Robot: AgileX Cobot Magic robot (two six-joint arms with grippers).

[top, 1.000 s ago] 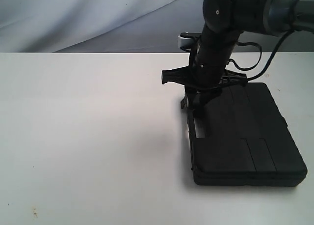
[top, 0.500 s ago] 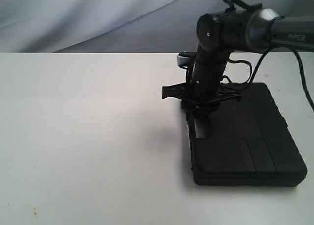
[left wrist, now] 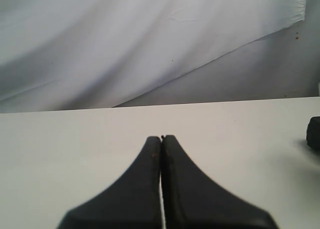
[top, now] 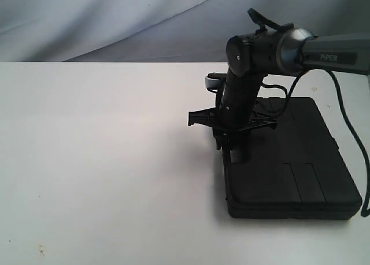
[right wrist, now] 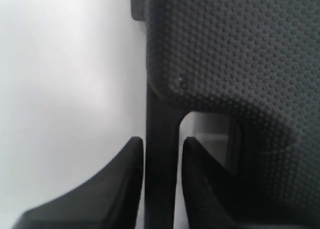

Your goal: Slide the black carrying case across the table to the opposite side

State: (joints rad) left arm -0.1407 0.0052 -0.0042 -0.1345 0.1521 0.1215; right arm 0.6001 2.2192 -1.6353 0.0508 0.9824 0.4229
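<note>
I am looking at the right gripper (right wrist: 161, 141) pointing straight down at the bench (top: 104, 161), with the right arm (top: 243, 85) bending down to it from above. The black case (top: 289, 161) is lying flat on the bench directly below this gripper. Its handle (right wrist: 161, 114) is sitting between the two fingers (right wrist: 127, 179), one finger on each side of the bar. The jaws are standing narrow, close around that bar. On one side the finger is looking flush against the handle. On the other side a thin light sliver is showing, so I cannot tell whether the grip is firm or only loose around it. The dimpled body of the case is spreading away from the gripper on one side. On the gripper's other side, bare white bench is stretching away. A black cable (top: 341, 120) is hanging from the arm, looping down past the far side of the case.

The left gripper (left wrist: 161, 137) is hovering over open bench, its two fingers pressed tight together with nothing between them. Ahead of it the bench is running out to a wrinkled pale cloth (left wrist: 125, 39) hanging behind. A small dark shape is peeking in at the edge of that view, too cut off for me to name.
</note>
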